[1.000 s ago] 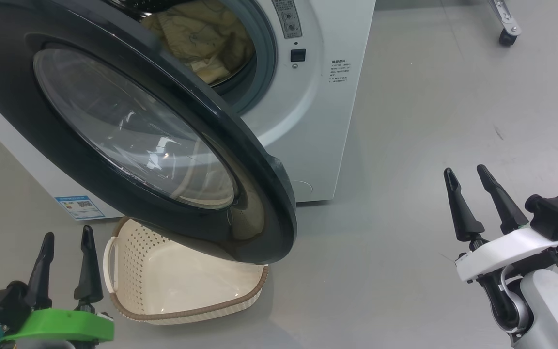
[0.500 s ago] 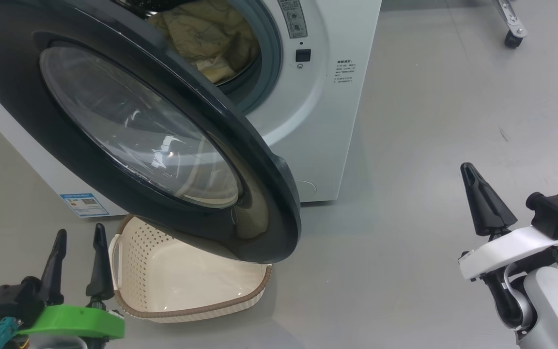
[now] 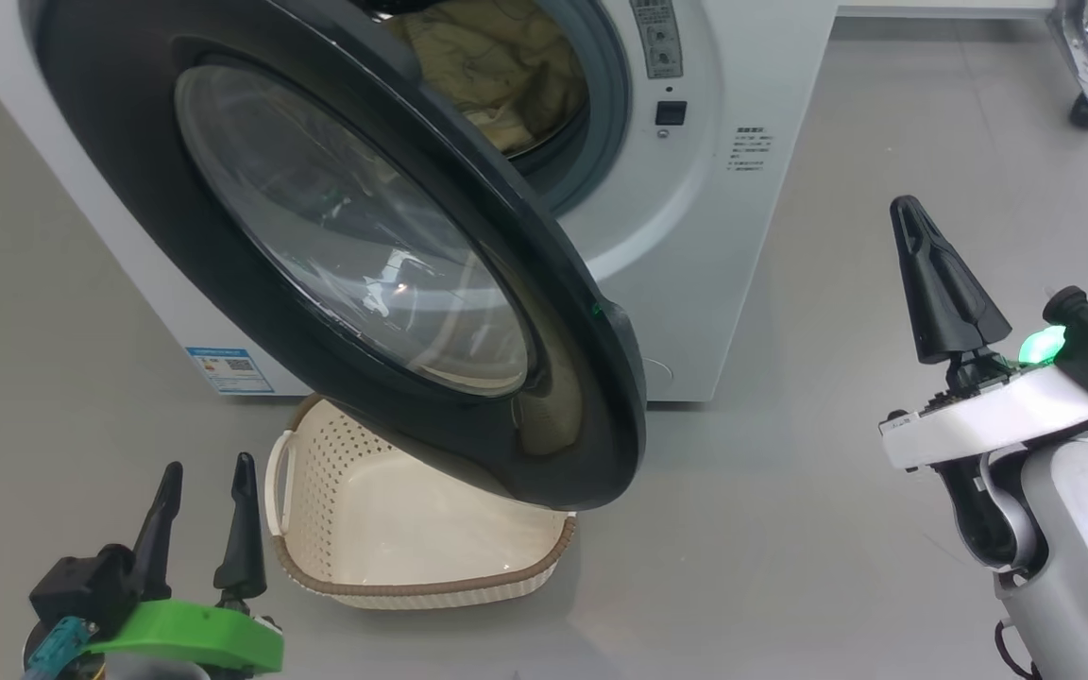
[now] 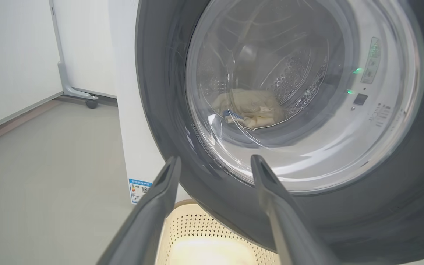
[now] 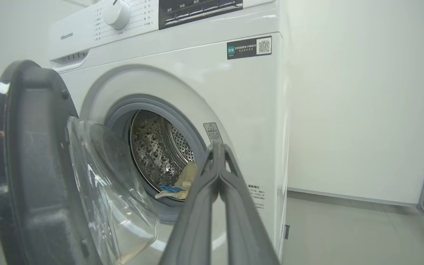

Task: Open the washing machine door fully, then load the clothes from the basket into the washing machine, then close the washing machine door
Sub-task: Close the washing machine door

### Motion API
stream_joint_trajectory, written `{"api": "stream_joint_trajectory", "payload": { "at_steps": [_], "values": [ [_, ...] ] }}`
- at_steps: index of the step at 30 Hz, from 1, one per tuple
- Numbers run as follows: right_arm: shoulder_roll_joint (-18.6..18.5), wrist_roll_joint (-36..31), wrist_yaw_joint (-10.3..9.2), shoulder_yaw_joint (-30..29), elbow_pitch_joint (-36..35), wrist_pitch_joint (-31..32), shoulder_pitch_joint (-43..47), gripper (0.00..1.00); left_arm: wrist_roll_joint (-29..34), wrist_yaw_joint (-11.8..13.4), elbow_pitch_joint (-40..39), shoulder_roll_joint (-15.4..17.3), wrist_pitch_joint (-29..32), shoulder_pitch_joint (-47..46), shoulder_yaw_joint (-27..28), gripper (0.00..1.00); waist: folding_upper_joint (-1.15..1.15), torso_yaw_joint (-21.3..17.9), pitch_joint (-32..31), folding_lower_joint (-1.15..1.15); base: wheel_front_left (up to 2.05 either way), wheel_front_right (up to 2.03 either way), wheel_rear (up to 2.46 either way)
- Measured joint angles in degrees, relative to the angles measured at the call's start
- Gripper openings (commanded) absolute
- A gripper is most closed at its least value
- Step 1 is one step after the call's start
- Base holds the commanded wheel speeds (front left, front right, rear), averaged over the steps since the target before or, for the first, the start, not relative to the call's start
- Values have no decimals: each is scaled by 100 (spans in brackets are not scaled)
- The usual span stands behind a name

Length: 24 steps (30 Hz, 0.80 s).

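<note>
clothes [image 3: 497, 71] in washing machine [image 3: 695, 236], door [image 3: 114, 179] open

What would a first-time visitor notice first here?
The large round glossy black door with its bulging glass window stands open across the head view's middle, over a cream perforated plastic basket on the grey floor. Behind it, pale yellow clothes lie inside the white washing machine.

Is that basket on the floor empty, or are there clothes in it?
Empty, as far as shows: the basket has a bare cream bottom; the door hides its far end.
</note>
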Motion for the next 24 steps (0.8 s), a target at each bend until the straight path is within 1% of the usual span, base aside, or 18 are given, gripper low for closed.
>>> {"api": "stream_joint_trajectory", "payload": {
  "at_steps": [11, 13, 15, 19, 20, 24],
  "values": [
    [86, -214, 0, 439, -901, -3, -253, 0, -98, 0, 194, -59, -46, -3, -149, 100, 0, 638, -91, 0, 0, 0, 0],
    [101, -216, 0, 664, -1059, -7, -271, 0, -109, 0, 211, -59, -46, -3, -137, 100, 0, 740, -106, 0, 0, 0, 0],
    [103, -230, 0, 1017, -1180, -7, -328, 0, -140, 0, 227, -58, -46, -2, -83, 100, 0, 820, -120, 0, 0, 0, 0],
    [74, -250, 2, 1515, -1220, -7, -347, 0, -138, 0, 246, -56, -46, -2, -53, 100, 0, 898, -142, 0, 0, 0, 0],
    [74, -250, 2, 1515, -1220, -7, -347, 0, -138, 0, 246, -56, -46, -2, -53, 100, 0, 898, -142, 0, 0, 0, 0],
    [-113, -242, 2, 1889, -1051, -7, -327, 0, -140, 0, 264, -55, -47, -2, -52, 100, 0, 920, -143, 0, 0, 0, 0]
  ]
}}
